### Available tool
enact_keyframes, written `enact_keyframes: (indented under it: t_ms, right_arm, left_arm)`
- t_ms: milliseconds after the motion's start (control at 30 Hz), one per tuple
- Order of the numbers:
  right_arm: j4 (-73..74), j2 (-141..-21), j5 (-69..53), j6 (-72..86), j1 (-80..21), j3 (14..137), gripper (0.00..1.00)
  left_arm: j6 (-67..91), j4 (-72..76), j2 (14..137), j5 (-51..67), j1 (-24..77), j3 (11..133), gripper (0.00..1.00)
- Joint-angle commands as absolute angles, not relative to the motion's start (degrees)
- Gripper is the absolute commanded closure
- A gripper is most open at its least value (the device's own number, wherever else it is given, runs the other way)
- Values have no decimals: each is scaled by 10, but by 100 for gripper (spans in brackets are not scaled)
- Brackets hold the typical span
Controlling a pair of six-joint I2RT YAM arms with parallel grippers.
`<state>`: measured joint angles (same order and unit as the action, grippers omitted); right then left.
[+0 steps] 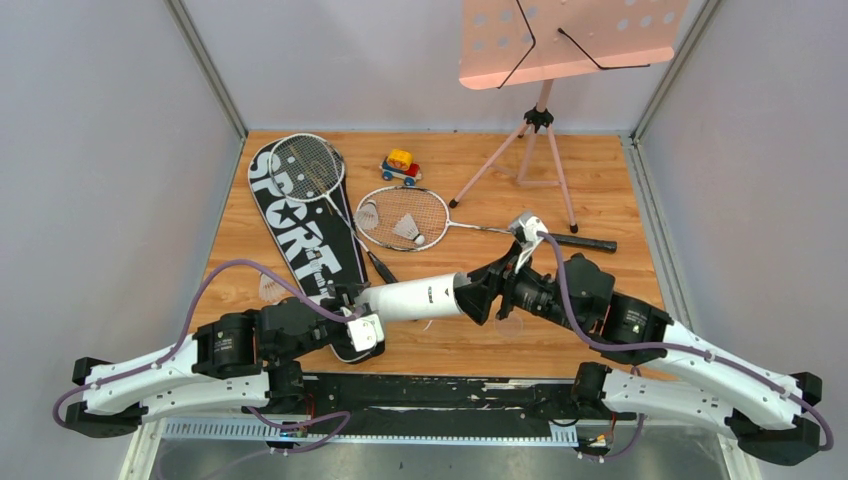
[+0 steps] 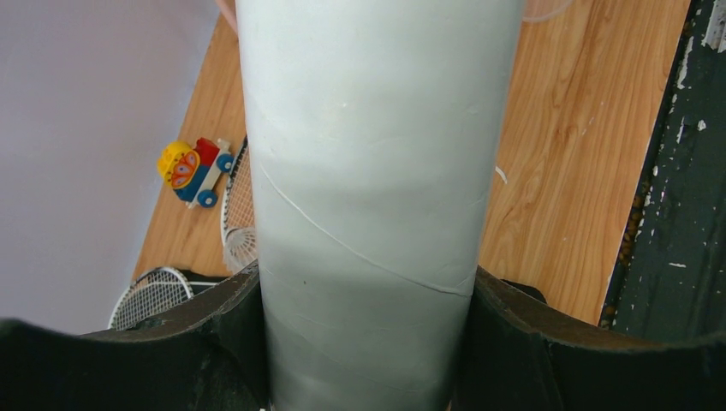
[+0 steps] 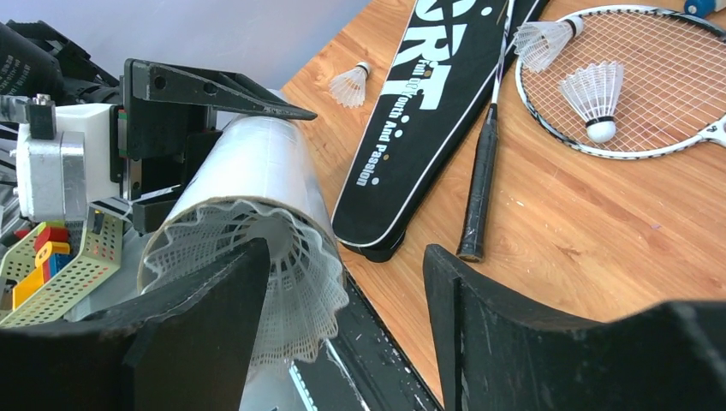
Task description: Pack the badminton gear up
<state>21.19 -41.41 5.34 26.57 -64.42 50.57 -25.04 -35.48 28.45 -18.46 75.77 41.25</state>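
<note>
My left gripper is shut on the white tube and holds it lying level above the table's front edge; its fingers clamp the tube. My right gripper is open at the tube's open end. A white shuttlecock sits in that mouth, its skirt sticking out beside my left finger. Two shuttlecocks lie on one racket. Another shuttlecock lies left of the black SPORT bag. The second racket lies on the bag.
A toy car stands at the back, just behind the head of the racket with the two shuttlecocks. The pink music stand stands at the back right on tripod legs. A small clear round thing lies under my right gripper. Grey walls close in both sides.
</note>
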Motion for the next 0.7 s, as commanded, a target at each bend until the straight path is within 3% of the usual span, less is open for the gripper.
enact_keyframes:
  t_ms: [0, 433, 667]
  right_arm:
    - [157, -437, 27, 238, -646, 501, 32]
    - [133, -455, -9, 213, -644, 497, 30]
    - [130, -433, -4, 222, -642, 499, 22]
  left_arm:
    - [-259, -324, 280, -179, 759, 413, 39]
    - [-260, -324, 280, -183, 759, 412, 39]
    - [-259, -322, 279, -205, 759, 414, 40]
